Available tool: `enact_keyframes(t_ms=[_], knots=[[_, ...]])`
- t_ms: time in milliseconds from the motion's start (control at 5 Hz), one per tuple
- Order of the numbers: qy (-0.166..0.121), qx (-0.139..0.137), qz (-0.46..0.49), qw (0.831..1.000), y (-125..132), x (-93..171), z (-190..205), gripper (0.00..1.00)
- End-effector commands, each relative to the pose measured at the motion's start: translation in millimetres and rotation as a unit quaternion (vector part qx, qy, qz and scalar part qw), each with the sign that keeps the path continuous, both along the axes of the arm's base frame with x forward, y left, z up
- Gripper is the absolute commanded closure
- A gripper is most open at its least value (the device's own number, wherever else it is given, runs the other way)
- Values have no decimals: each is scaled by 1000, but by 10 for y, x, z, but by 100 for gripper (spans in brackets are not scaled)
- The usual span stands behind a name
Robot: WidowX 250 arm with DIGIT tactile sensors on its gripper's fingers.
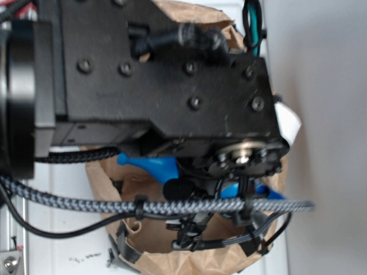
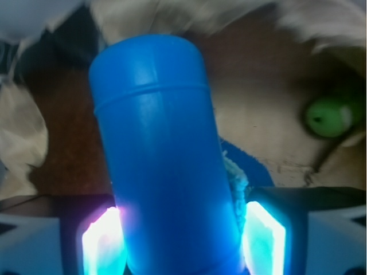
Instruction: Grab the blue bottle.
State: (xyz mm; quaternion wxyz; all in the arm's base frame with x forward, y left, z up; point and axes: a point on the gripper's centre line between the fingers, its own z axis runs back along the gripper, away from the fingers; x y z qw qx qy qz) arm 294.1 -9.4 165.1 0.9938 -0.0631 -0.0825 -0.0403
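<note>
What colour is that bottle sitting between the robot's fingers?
Bright blue all over; the blue bottle shows best in the wrist view.

Exterior view: looks down from above, very near the black arm (image 1: 160, 80), whose body fills most of the frame and hides much of the brown paper bag (image 1: 172, 252) below.
Wrist view: sits just behind the gripper (image 2: 183, 240) and faces forward along the blue bottle (image 2: 163, 154), extremely close.
Shared: both views catch the blue bottle and the paper bag's inside.
</note>
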Motion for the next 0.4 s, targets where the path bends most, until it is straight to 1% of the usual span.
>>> enact_keyframes(t_ms=[0,200], knots=[[-59,23,73,995,146,94,537,100],[-76,55,93,991,154,171,535,100]])
